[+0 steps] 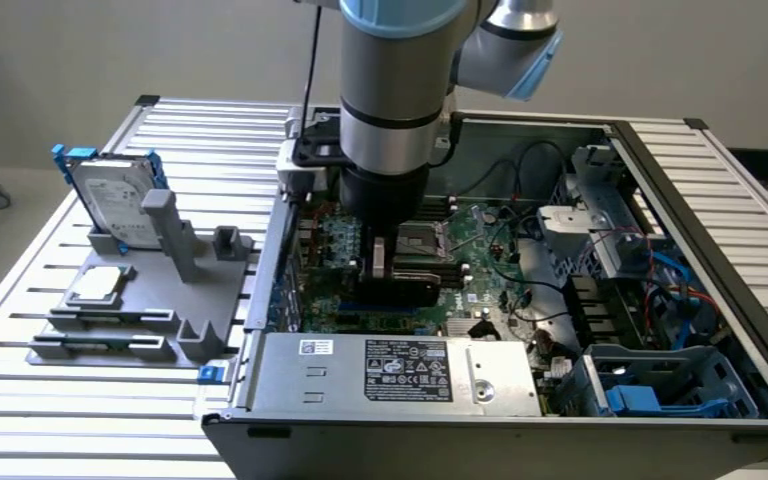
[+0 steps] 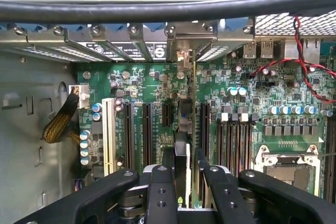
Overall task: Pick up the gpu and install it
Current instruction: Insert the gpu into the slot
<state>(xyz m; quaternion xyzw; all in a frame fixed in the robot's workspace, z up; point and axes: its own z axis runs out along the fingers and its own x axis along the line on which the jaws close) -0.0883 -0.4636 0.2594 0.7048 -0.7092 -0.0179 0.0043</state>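
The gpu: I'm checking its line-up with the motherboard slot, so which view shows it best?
The wrist view: the slim gpu card, green board beside black shroud, stands edge-on among the green motherboard's slots. In the exterior view the grey robot arm hides most of it; a dark part shows below.

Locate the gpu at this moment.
In the wrist view the gpu stands edge-on, gripped by the pincer, just above the expansion slots of the motherboard inside the open computer case.
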